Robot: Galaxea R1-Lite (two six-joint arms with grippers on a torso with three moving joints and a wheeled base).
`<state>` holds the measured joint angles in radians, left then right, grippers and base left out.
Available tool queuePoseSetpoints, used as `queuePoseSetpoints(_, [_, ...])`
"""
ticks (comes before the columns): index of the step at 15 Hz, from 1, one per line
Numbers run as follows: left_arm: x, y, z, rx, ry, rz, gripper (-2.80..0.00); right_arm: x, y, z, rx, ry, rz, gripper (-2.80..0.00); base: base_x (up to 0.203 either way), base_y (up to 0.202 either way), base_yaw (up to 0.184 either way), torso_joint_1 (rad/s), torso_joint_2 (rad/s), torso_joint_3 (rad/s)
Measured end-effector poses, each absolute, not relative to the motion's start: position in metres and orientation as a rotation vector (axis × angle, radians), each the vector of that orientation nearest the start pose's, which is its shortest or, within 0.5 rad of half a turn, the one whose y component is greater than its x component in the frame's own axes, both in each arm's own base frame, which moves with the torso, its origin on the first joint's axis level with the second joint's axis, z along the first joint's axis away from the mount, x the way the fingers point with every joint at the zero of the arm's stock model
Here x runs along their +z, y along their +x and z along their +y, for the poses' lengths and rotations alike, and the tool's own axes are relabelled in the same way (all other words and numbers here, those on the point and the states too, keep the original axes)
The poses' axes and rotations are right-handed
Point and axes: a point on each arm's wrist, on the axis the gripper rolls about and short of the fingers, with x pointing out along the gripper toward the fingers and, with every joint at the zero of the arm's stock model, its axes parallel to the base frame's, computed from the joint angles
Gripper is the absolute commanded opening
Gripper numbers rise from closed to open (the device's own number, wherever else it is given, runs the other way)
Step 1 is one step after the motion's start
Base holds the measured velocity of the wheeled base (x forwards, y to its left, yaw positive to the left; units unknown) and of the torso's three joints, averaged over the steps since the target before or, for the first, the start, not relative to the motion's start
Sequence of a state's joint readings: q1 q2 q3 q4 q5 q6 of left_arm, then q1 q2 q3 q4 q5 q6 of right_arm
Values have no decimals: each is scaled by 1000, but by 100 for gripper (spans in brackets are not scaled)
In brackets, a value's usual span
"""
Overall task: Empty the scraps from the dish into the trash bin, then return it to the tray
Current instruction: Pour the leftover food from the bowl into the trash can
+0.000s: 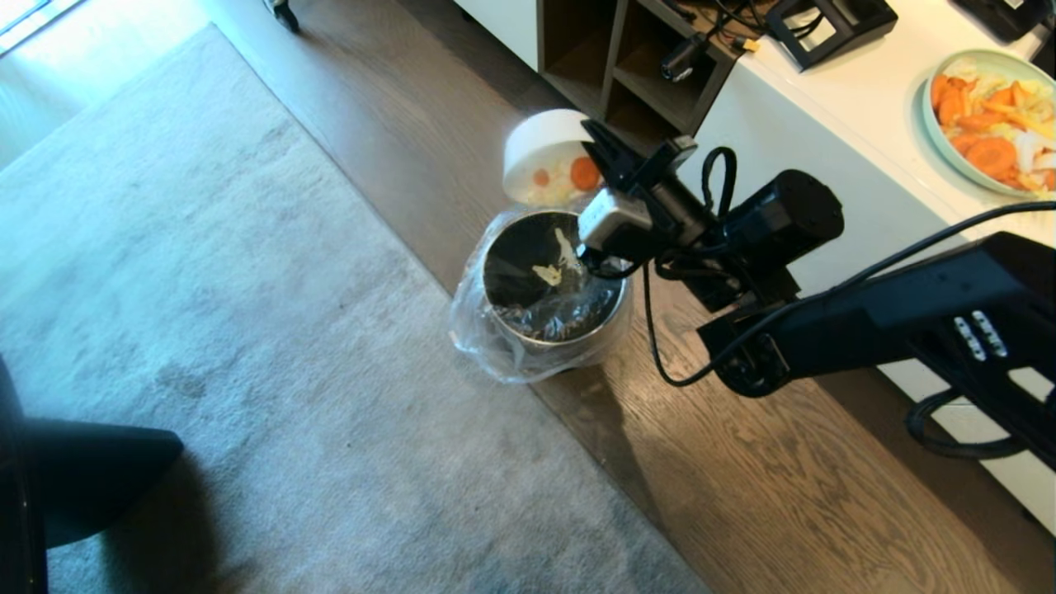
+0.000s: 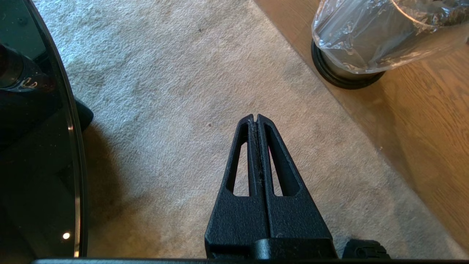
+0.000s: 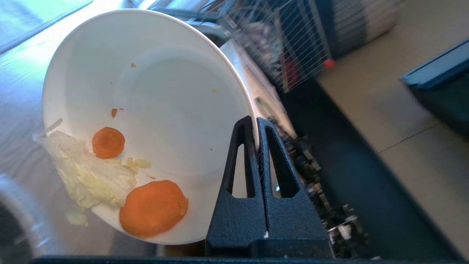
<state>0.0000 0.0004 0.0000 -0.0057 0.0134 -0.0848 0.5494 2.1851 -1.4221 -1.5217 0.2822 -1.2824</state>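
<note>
Clamped on the dish's [image 3: 154,110] rim, right gripper [image 3: 256,123] tilted it over the bin [image 1: 553,322]; scraps [image 3: 110,172] clung at its lower edge. Left gripper [image 2: 256,118] hung closed, empty.

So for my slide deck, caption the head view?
Right gripper tips the dish of scraps over the lined trash bin on the floor.

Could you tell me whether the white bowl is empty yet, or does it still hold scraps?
Not empty. The dish is tipped over the trash bin, but two orange slices and pale leafy scraps cling near its lower rim.
</note>
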Motion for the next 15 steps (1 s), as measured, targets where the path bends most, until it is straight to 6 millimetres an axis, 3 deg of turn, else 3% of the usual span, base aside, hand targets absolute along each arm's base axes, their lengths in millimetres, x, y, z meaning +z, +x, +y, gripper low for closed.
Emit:
queuePoseSetpoints(5, [76,-23,0,13,-85,-5,-280,289,351,224,104,-1008,-1294,-280,0,0,0,0,0,0])
queuePoseSetpoints(15, [76,-23,0,13,-85,-6,-280,318,325,221,125,-995,-1425,-280,0,0,0,0,0,0])
